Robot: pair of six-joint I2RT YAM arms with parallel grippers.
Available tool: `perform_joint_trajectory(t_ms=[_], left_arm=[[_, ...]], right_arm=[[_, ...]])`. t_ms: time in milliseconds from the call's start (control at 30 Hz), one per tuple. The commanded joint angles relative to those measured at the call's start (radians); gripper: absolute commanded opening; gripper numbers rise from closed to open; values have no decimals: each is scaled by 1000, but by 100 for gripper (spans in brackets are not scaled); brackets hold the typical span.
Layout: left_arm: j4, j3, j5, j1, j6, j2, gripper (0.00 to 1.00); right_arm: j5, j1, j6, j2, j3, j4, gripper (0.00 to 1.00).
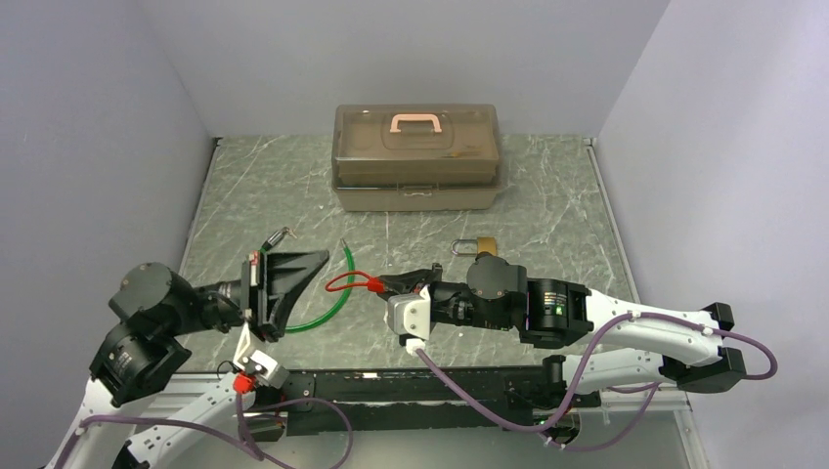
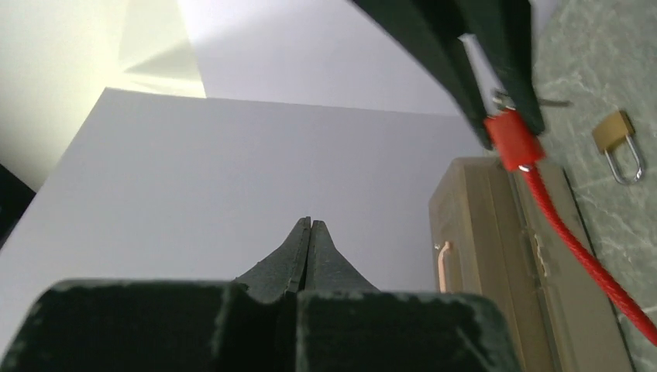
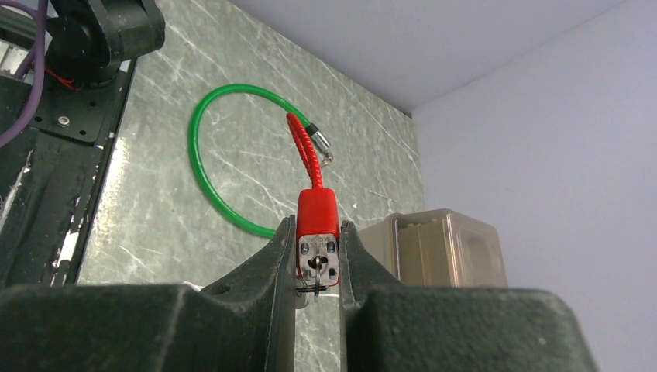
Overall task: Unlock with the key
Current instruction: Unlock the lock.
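Note:
My right gripper [image 3: 318,225] is shut on a small red cable lock [image 3: 316,209], held well above the table; in the top view the gripper [image 1: 388,285] sits at mid-table. The lock's steel keyhole face points back at the wrist camera. A thin silver key [image 3: 316,267] sits edge-on in the keyhole, with a wire ring hanging from it. The lock's red cable [image 1: 342,283] loops to the left. My left gripper [image 1: 315,260] is to the left of the lock, apart from it. It is shut with nothing between its fingers [image 2: 311,225]. A small brass padlock [image 1: 481,244] lies beyond the right gripper.
A green cable [image 1: 327,305] curls on the table between the arms, its metal tip [image 3: 320,143] by the red cable. A brown lidded toolbox [image 1: 417,156] stands at the back. A small silver metal bit [image 1: 282,234], which I cannot identify, shows just beyond the left gripper.

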Motion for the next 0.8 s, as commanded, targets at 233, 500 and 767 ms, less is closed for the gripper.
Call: perform_joint_trajectory(t_ms=[233, 500, 767], left_arm=[[-64, 348, 45, -3, -521, 216, 8], [-92, 335, 72, -3, -478, 208, 31], [-261, 301, 67, -5, -350, 210, 55]], right_arm=[[11, -1, -13, -20, 56, 49, 0], [14, -1, -24, -19, 67, 59, 0], [53, -1, -40, -5, 90, 105, 0]])
